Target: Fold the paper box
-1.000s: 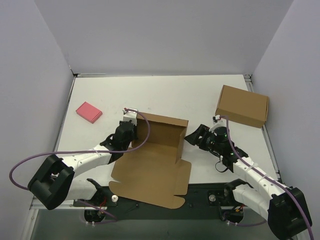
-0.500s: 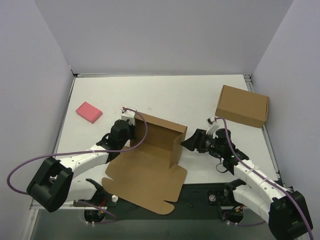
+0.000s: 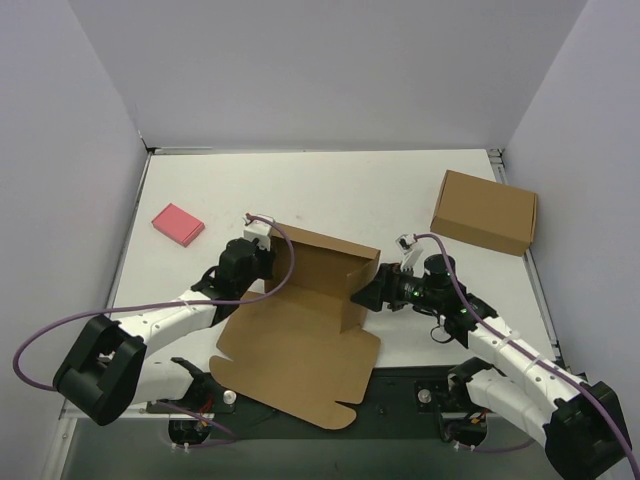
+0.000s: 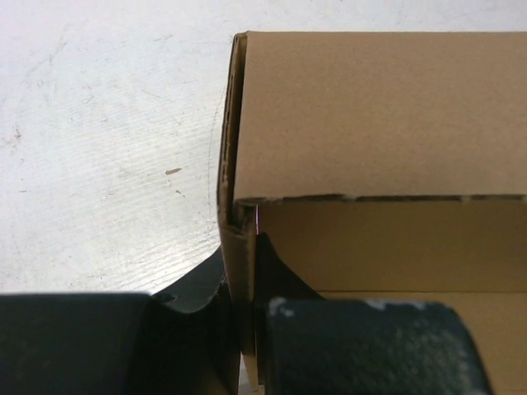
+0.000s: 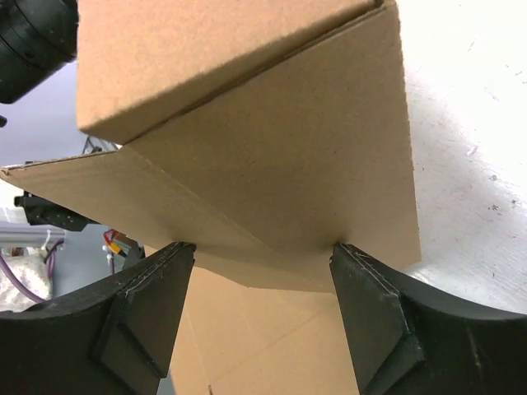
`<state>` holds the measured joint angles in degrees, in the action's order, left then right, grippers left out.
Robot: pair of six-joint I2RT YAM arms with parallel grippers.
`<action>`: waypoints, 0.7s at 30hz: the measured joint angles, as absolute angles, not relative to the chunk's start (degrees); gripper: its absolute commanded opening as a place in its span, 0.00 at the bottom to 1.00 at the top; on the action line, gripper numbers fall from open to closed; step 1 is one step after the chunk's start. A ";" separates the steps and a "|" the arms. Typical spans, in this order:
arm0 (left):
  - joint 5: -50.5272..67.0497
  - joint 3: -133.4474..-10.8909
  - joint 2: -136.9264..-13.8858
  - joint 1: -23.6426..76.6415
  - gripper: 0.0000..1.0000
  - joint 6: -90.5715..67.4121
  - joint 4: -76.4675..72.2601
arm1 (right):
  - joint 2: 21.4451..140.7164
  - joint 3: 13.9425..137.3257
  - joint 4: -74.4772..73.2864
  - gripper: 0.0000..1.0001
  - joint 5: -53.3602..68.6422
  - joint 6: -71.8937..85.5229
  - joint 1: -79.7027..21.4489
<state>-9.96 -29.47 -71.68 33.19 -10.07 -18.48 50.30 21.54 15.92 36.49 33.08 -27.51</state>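
Note:
The paper box (image 3: pixel 300 345) is a brown die-cut sheet, half raised: its back wall and two side walls stand, and the front panel lies flat over the table's near edge. My left gripper (image 3: pixel 262 262) is shut on the box's left wall. In the left wrist view that wall (image 4: pixel 239 247) runs down between my black fingers (image 4: pixel 193 284). My right gripper (image 3: pixel 368 293) is open at the box's right side flap. In the right wrist view both fingertips (image 5: pixel 183 251) rest against the flap's outer face (image 5: pixel 272 148), with nothing between them.
A second, fully formed brown cardboard box (image 3: pixel 485 210) sits at the right rear of the white table (image 3: pixel 330 190). A small pink flat block (image 3: pixel 178 224) lies at the left. Grey walls enclose the table on three sides.
My right gripper has moved left up to the box's right flap and has opened wider. The box has shifted slightly left and toward the near edge, with the left gripper still holding it.

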 measured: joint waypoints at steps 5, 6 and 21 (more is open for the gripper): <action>-9.30 -29.21 -71.11 33.19 0.00 -9.76 -18.90 | 50.30 22.09 14.06 0.70 34.26 31.27 -28.42; -9.08 -28.91 -70.89 33.19 0.00 -9.67 -19.18 | 50.30 22.20 13.80 0.70 33.28 30.83 -28.60; -7.64 -28.03 -70.24 33.19 0.00 -6.98 -20.34 | 53.98 22.70 16.80 0.72 17.72 20.34 -30.15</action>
